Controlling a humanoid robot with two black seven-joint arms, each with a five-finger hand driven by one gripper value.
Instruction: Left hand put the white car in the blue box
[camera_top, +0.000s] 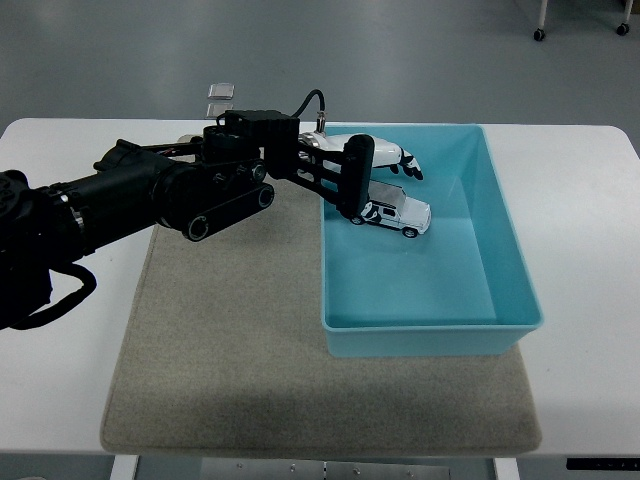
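In the head view, the white toy car is seen inside the blue box, apparently resting on its floor near the far left wall. The left hand is held just over it, fingers spread; whether the thumb touches the car cannot be told. If the hand is lifted carelessly, the car could be snagged, or the box wall knocked across the grey mat on the tabletop.

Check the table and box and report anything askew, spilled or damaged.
Nothing stands out. The white car sits on its wheels inside the blue box, below the open left hand. The box rests partly on the grey mat, unspilled and intact.
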